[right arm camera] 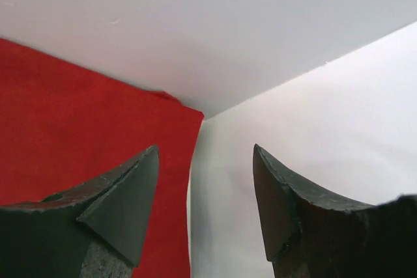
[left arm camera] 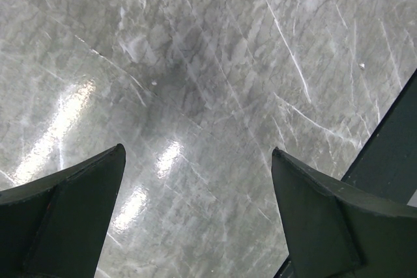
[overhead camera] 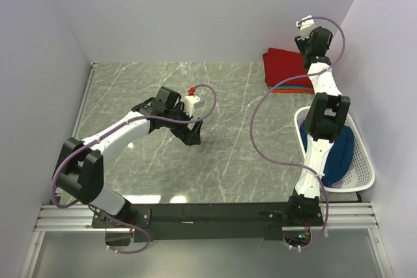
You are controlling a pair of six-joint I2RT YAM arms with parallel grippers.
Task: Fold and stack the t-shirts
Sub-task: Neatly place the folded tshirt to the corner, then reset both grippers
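Right gripper (right arm camera: 206, 147) hangs over the dark red t-shirt (overhead camera: 283, 64), which tops the folded pile (overhead camera: 287, 89) just beyond the basket (overhead camera: 369, 168). Its jaws are apart and empty, so this reads as a placement done, with the navy t-shirt (overhead camera: 339, 161) in the basket likely next. Left gripper (left arm camera: 197, 148) is wide open over the table (left arm camera: 195, 43), well left of the basket, probably staying out of the way. Top view gives pile and basket; only the right wrist view shows the empty gap and the shirt's corner against the wall.

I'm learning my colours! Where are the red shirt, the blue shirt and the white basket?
red shirt (overhead camera: 281, 64), top view, middle of its folded top face.
blue shirt (overhead camera: 343, 155), top view, bunched cloth inside the basket.
white basket (overhead camera: 366, 163), top view, its right mesh wall.
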